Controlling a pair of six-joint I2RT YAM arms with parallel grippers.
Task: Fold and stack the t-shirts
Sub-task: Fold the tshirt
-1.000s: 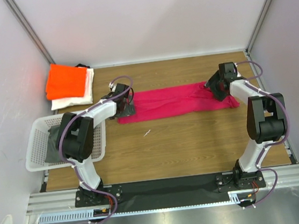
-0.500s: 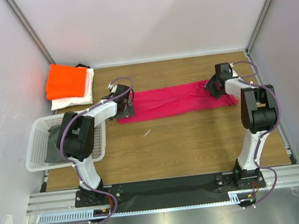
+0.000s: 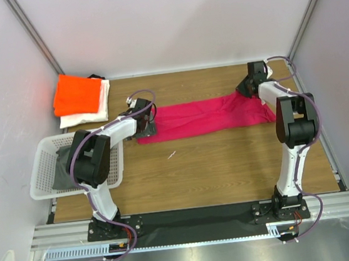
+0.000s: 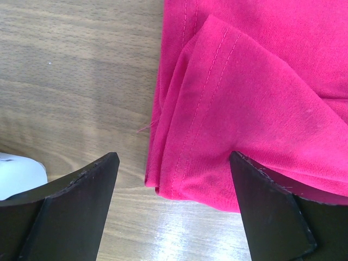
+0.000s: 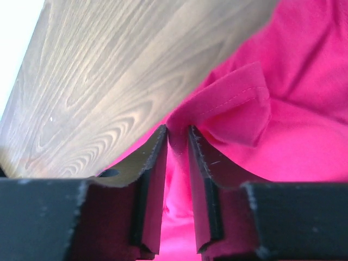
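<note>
The magenta-pink t-shirt (image 3: 204, 117) is stretched on the bench (image 3: 216, 163) with its long axis from left to right, its left end is seen between the parted jaws of the left tool (image 4: 174, 156), and its right end is clamped by the right tool (image 5: 176, 131).

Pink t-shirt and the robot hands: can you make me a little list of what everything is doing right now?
pink t-shirt: a long strip lying across the table
left gripper: open, one finger on each side of the strip's left end
right gripper: shut, pinching cloth at the strip's right end
orange t-shirt: folded, on top of the stack in the far left corner
white t-shirt: folded, under the orange one
basket: at the left edge, with a dark item inside
</note>
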